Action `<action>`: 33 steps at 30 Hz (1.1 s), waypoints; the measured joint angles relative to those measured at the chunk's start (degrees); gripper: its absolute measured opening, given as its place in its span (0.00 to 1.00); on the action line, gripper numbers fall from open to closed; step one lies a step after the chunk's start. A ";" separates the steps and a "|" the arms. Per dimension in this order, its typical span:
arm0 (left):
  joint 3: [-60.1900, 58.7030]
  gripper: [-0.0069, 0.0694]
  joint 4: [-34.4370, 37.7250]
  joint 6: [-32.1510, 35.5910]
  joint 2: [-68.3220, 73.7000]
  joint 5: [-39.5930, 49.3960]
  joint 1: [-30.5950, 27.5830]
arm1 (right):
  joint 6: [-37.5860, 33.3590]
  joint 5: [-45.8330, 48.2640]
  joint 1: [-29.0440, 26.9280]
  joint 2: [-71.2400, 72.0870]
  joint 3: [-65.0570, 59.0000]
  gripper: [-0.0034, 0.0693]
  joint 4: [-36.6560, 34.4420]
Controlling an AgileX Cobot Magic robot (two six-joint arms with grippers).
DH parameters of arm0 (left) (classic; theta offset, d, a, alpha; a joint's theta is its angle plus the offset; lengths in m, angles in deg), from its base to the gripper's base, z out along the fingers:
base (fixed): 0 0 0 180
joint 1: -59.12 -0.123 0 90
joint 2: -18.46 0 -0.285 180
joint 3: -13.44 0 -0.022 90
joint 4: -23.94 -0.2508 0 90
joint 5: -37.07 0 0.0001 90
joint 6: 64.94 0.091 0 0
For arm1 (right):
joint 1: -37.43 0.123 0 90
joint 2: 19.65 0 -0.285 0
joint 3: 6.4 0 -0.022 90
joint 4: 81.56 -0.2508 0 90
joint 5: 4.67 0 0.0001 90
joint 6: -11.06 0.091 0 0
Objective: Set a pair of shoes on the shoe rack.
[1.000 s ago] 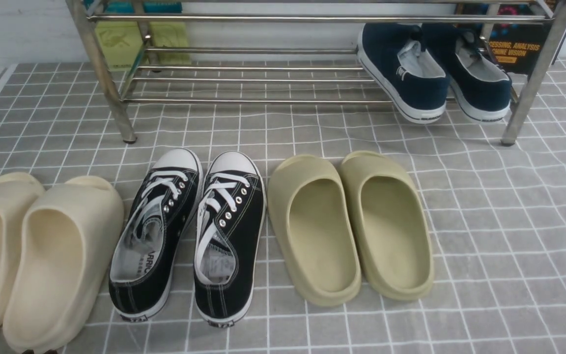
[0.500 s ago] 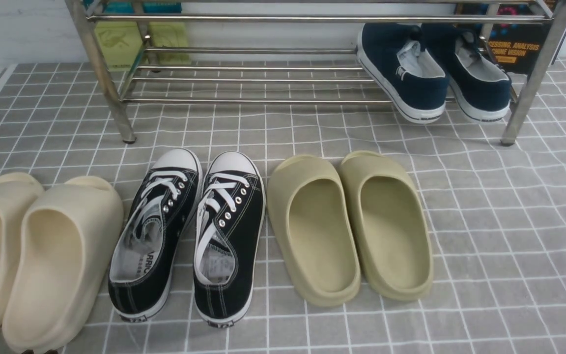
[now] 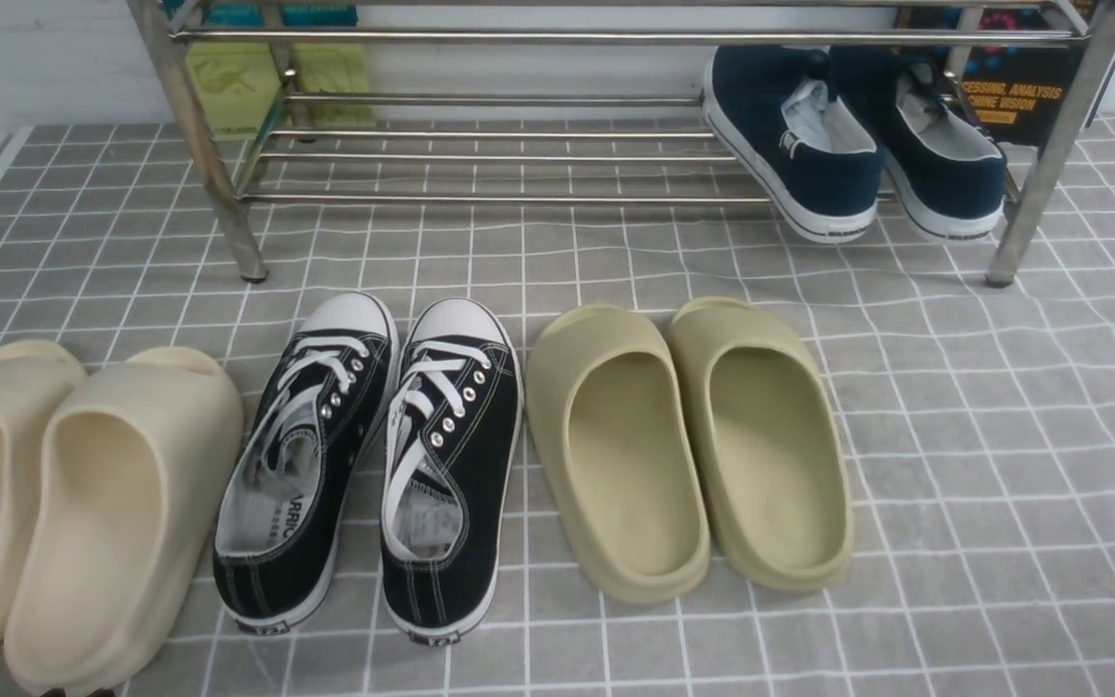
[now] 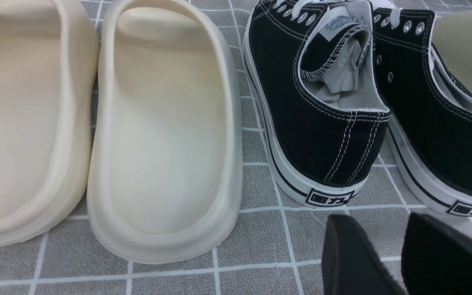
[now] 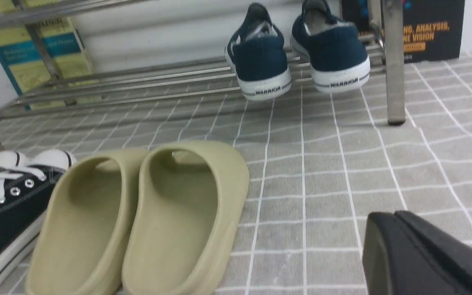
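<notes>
The two navy-blue slip-on shoes (image 3: 814,169) (image 3: 954,169) sit side by side on the lower tier of the shiny metal shoe rack (image 3: 519,37), at its right end, heels overhanging the front rod. They also show in the right wrist view (image 5: 260,61) (image 5: 334,53), beside a rack leg (image 5: 395,61). Neither gripper shows in the front view. My left gripper (image 4: 377,223) is open and empty, low over the cloth just behind the black sneakers' heels. My right gripper (image 5: 385,219) is shut and empty, over bare cloth well in front of the rack.
On the grey checked cloth (image 3: 1003,436) in front of the rack stand cream slippers (image 3: 103,513), black lace-up sneakers (image 3: 374,465) and olive slippers (image 3: 693,455) in a row. Books (image 3: 238,82) (image 3: 1012,97) lean behind the rack.
</notes>
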 joint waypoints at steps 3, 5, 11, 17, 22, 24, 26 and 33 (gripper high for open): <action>0.00 0.38 0.00 0.00 0.00 0.00 0.00 | 0.00 1.72 0.00 0.00 0.00 0.05 -0.10; 0.00 0.38 0.00 0.00 0.00 0.00 0.00 | 0.00 3.40 -0.06 0.16 0.00 0.05 -0.10; 0.00 0.38 0.00 0.00 0.00 0.00 0.00 | 0.00 8.72 -3.56 6.87 0.00 0.06 0.58; 0.00 0.39 0.00 0.00 0.00 0.00 0.00 | 0.00 15.02 -9.72 10.33 0.00 0.06 4.25; 0.00 0.40 0.00 0.00 0.00 0.00 0.00 | 0.00 19.33 -10.19 10.33 0.00 0.06 5.94; 0.00 0.40 0.00 0.00 0.00 0.00 0.00 | 0.00 20.44 -10.19 10.33 0.12 0.06 6.54; 0.00 0.40 0.00 0.00 0.00 0.00 0.00 | 0.00 20.92 -10.24 10.33 0.25 0.06 6.80; 0.00 0.40 0.00 0.00 0.00 0.00 0.00 | 0.00 22.17 -10.26 10.33 0.50 0.06 7.66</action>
